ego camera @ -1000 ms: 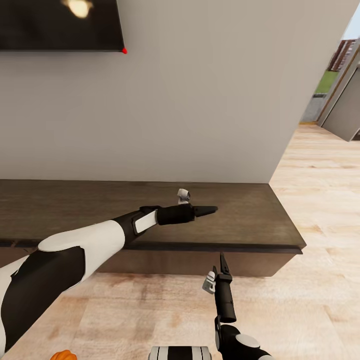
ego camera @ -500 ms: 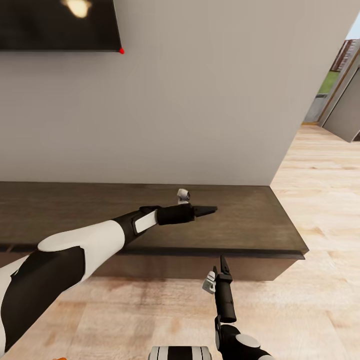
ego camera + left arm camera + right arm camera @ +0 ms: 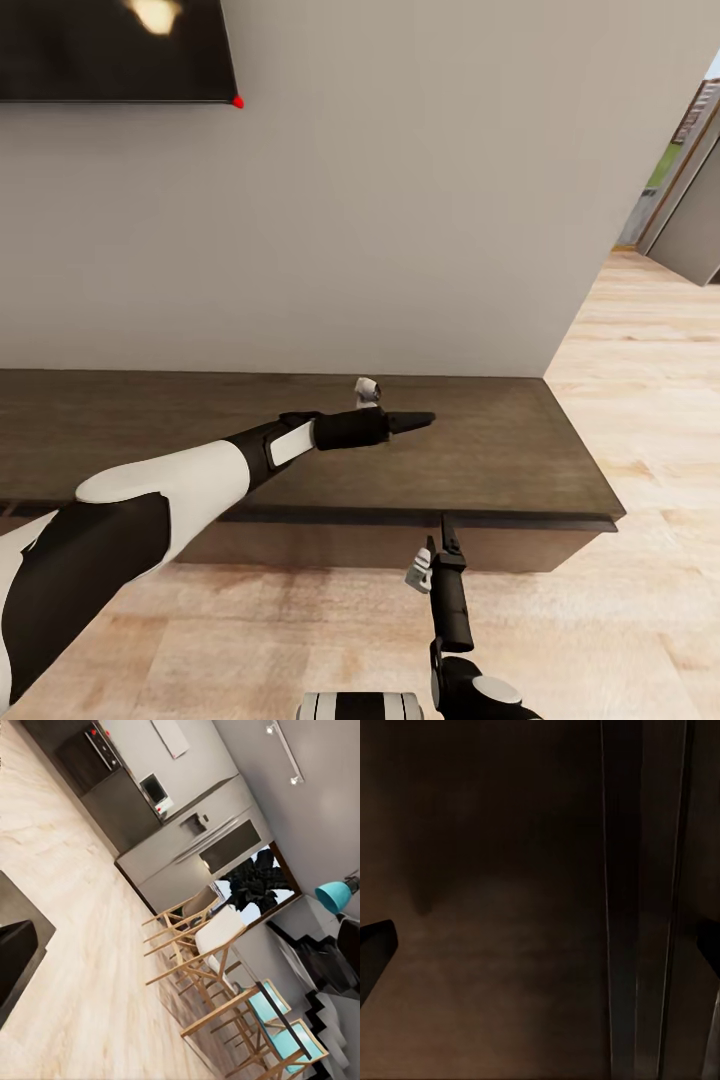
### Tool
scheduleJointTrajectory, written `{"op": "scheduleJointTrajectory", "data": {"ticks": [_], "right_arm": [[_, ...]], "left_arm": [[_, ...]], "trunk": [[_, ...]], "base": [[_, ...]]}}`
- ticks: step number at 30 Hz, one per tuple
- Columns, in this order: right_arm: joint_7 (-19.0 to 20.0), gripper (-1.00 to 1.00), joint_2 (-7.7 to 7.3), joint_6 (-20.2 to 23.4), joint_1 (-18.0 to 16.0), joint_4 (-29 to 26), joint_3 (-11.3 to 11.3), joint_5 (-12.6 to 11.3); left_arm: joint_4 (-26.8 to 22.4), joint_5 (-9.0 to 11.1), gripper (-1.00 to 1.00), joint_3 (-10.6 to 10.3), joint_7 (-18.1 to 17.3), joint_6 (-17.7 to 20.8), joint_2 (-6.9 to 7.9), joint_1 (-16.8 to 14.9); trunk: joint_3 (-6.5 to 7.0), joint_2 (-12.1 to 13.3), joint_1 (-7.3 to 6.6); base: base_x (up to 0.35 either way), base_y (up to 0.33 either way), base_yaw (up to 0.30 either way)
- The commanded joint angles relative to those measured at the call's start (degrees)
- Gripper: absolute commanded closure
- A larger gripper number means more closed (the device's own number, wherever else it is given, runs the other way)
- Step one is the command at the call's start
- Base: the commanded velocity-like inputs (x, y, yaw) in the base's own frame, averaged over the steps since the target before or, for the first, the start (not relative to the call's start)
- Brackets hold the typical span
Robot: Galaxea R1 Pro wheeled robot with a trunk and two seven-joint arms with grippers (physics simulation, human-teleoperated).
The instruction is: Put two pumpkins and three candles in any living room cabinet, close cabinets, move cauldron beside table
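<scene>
A pale grey wall (image 3: 400,200) rises behind one long, low dark-brown cabinet (image 3: 500,450), with light wood floor (image 3: 620,620) running past its end toward a doorway.

The right gripper (image 3: 445,528) points straight at the cabinet's front face, just below the overhanging top edge. In the right wrist view its two dark fingertips sit at opposite edges of the picture, so the jaws stand wide apart with nothing between them; ahead of them is dark wood with thin vertical lines (image 3: 605,900), which are the cabinet's long lip and top edge seen turned on their side. Held that low and square to the face, it looks set to work a front, to pull it out or to press it home; which of the two I cannot tell.

The left gripper (image 3: 420,421) is stretched out level above the cabinet top, beyond and to the left of the right one. Whether its jaws are parted I cannot tell. It looks parked clear of the work.

Further off, a dark screen (image 3: 110,50) hangs on the wall. The left wrist view looks down the room to a kitchen and several wooden chairs (image 3: 225,975).
</scene>
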Motion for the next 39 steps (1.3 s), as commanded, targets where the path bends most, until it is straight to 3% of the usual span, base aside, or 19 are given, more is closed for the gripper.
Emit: {"op": "scheduleJointTrajectory", "data": {"ticks": [1, 6, 7, 13, 39], "right_arm": [[1.2, -1.0, 0.0, -0.2, -1.0, 0.1, 0.0, -0.3], [1.1, -1.0, 0.0, -0.2, -1.0, 0.1, 0.0, -0.3], [1.1, 1.0, 0.0, -0.2, -1.0, 0.1, 0.0, -0.3], [1.1, 1.0, 0.0, -0.2, -1.0, 0.0, -0.1, -0.3], [1.1, 1.0, -0.15, -0.4, -1.0, 0.1, -0.1, -0.3]], "left_arm": [[0.0, 0.0, -1.0, 0.0, 0.0, 0.0, -0.01, 0.0], [0.0, 0.0, -1.0, 0.0, 0.0, 0.0, -0.01, 0.0], [0.0, 0.0, -1.0, 0.0, 0.0, -0.4, -0.01, 0.0], [0.0, 0.0, -1.0, 0.0, 0.2, -2.0, -0.01, 0.0], [-0.3, 0.0, -1.0, 0.0, 0.1, -2.3, 0.15, 0.4]], "trunk": [[0.01, 0.0, 0.01], [0.01, 0.0, 0.01], [0.01, 0.0, 0.01], [0.01, 0.0, 0.01], [0.01, 0.0, 0.01]], "base": [[0.044, 0.0, 0.0], [0.012, 0.0, 0.0], [0.002, 0.0, 0.0], [0.0, 0.0, 0.0], [-0.018, 0.009, 0.0]]}}
